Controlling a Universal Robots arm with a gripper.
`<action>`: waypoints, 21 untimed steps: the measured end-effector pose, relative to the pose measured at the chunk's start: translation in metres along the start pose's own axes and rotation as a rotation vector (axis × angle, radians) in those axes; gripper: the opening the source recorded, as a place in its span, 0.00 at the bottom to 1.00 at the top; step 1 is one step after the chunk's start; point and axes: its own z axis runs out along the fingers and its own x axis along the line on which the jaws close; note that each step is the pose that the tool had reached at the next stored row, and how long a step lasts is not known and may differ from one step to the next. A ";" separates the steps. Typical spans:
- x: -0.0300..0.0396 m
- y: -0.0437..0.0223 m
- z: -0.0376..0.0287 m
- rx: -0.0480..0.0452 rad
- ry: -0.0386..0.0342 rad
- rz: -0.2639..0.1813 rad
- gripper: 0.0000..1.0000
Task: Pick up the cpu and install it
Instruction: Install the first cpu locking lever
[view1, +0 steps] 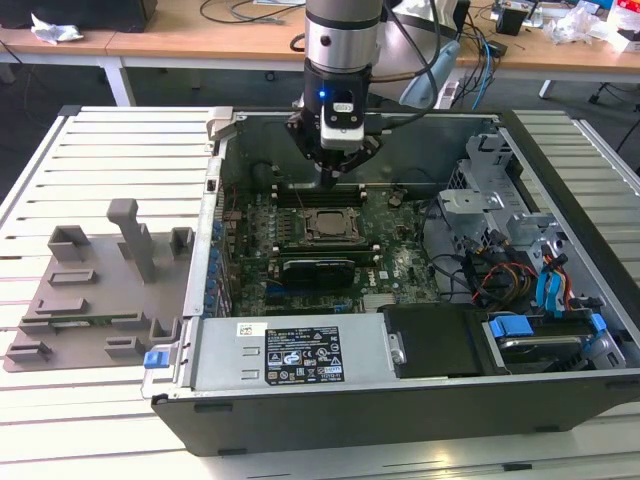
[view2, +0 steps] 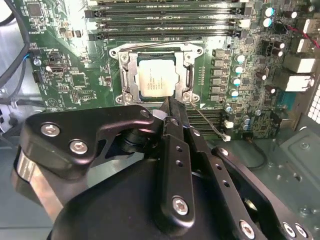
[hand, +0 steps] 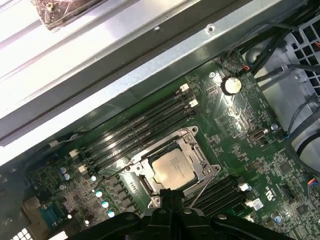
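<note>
Already the cpu (view2: 156, 79) lies flat inside its socket frame (view2: 129, 70) on the motherboard (hand: 240, 125), its edges ringed by metal. Just above its near edge hang the fingers (view2: 172, 112), pressed together and holding nothing, memory slots (view2: 165, 15) beyond.

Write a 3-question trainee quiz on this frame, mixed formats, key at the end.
1. True or false: the cpu lies in its socket on the motherboard.
2. Where is the gripper? A) above the socket inside the case B) over the grey fixture C) over the drive cage
3. Fill in: the gripper's jaws are ___ and hold nothing.

Key: 1 true. 2 A. 3 shut.
</note>
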 end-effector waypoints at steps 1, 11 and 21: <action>0.0000 0.0000 0.0000 -0.0003 -0.0003 -0.018 0.11; 0.0000 0.0000 0.0000 -0.0021 -0.0022 -0.129 0.11; 0.0000 0.0000 0.0000 -0.0044 -0.0047 -0.267 0.11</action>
